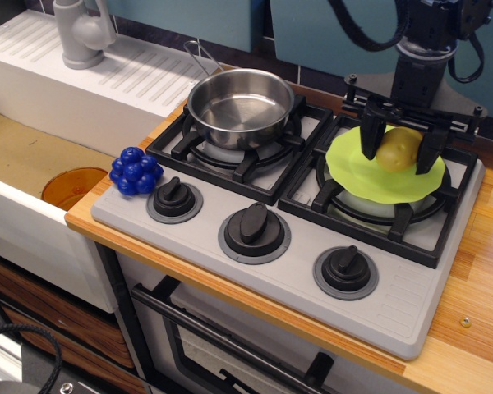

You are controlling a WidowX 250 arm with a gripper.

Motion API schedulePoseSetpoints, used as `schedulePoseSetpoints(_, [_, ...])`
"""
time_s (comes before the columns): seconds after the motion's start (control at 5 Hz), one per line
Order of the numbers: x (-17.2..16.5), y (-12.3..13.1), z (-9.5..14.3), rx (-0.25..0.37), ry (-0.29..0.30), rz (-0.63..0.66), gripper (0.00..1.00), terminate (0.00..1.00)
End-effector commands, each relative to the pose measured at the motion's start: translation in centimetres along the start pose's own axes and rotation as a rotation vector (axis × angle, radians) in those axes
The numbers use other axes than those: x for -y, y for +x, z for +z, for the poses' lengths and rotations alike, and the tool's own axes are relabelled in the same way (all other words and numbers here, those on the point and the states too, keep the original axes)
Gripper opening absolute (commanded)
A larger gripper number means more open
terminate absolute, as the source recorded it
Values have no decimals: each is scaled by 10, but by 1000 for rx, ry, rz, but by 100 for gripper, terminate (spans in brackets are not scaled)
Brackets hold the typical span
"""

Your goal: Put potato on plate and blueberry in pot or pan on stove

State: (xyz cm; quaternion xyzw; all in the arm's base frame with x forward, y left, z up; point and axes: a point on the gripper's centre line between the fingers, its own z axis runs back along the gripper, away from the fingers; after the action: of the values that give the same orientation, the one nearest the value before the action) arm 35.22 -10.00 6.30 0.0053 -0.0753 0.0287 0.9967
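Observation:
The yellow-tan potato (398, 149) sits between the fingers of my gripper (401, 152), which is shut on it, just above or touching the lime-green plate (353, 168) on the right burner of the grey stove (296, 271). The deep-blue blueberry (135, 171) lies on the stove's front left corner, next to the left knob, far from the gripper. The shiny steel pot (241, 107) stands empty on the back left burner.
An orange round dish (72, 187) lies in the sink at left. A grey faucet (82, 33) and white drainboard are at the back left. Three dark knobs (255, 226) line the stove front. Wooden counter (476, 279) lies at right.

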Motion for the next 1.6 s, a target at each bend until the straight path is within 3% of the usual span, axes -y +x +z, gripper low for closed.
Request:
schedulePoseSetpoints(0.0, [10,3,25,39,-9,9,100,0])
schedulePoseSetpoints(0.6, [-5,-6,66,-42,8,-18,100,0])
schedulePoseSetpoints(1.4, [-54,-3,62,-45,-4,-125,100,0])
